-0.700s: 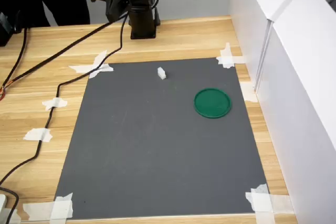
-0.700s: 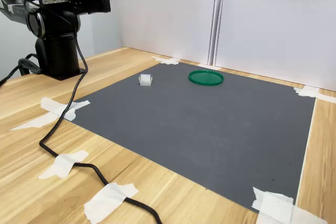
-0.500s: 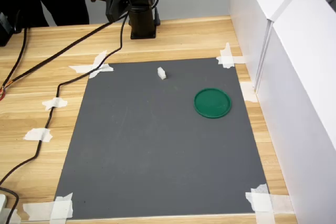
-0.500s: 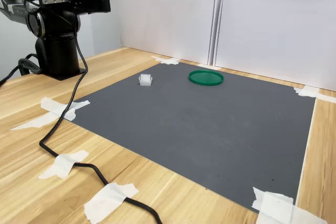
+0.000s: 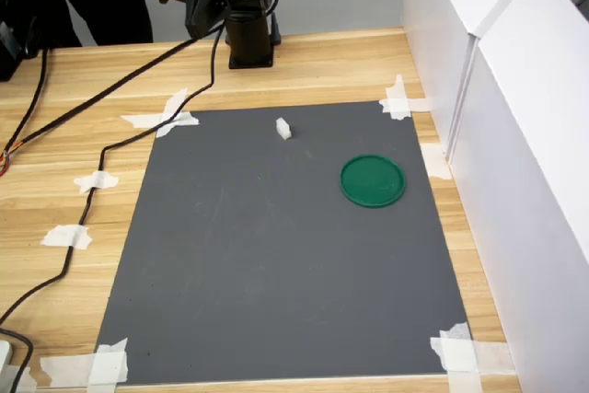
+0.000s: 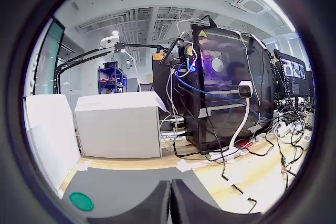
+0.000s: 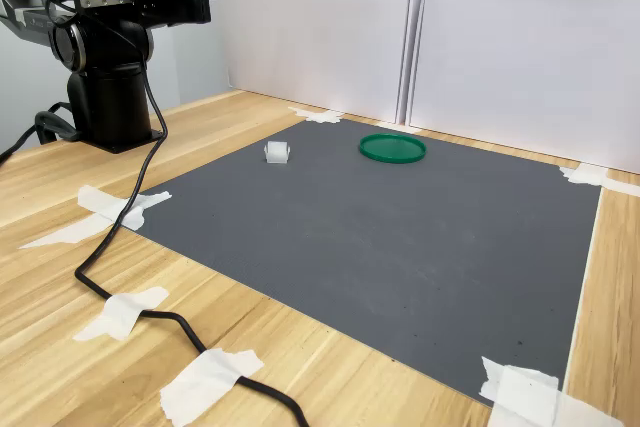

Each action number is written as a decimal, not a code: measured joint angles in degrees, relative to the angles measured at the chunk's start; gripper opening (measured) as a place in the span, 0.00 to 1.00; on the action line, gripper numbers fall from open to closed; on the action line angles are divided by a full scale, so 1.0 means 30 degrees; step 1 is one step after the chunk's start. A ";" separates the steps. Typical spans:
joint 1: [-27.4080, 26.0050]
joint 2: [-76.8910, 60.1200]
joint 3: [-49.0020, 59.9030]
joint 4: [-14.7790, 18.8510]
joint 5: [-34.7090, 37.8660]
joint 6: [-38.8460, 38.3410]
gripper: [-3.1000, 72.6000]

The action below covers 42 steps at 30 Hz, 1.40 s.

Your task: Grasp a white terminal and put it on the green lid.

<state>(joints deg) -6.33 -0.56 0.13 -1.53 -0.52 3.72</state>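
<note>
Nearest the camera in the first exterior view, the dark grey mat (image 5: pixel 285 246) is being held to the wooden table (image 5: pixel 74 163) by white tape strips (image 5: pixel 460 352) at its corners. A black cable (image 5: pixel 92 181) is being trailed across the wood along the first exterior view's left. Farther in, the green lid (image 5: pixel 373 180) is being seen lying flat on the mat, toward the first exterior view's right, near the white panels (image 5: pixel 515 89). Beyond it, the white terminal (image 5: pixel 283 128) is being shown standing on the mat, well apart from the lid (in the second exterior view it (image 7: pixel 277 152) is sitting to the left of the lid (image 7: pixel 393 148)). Farthest back, the arm is being kept folded above its black base (image 5: pixel 249 39), off the mat. The gripper (image 6: pixel 170 203) is being shown in the wrist view with its fingers pressed together and nothing between them, well away from the terminal.
</note>
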 joint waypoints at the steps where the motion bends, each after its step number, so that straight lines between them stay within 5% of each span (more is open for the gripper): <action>1: 0.0000 0.0000 0.0000 0.0000 0.0000 0.0000 0.02; 12: 0.0000 -0.0005 -0.0043 0.0000 0.1045 0.0018 0.02; 21: 0.0000 0.2432 -0.3436 -0.0102 0.6184 0.0018 0.02; 32: 0.0000 0.9772 -1.0754 -0.1912 1.4027 -0.0087 0.02; 42: 0.0000 1.5662 -1.5654 -0.0333 1.9402 -0.2033 0.02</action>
<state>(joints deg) -6.33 46.42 -46.83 -2.53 57.68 -2.38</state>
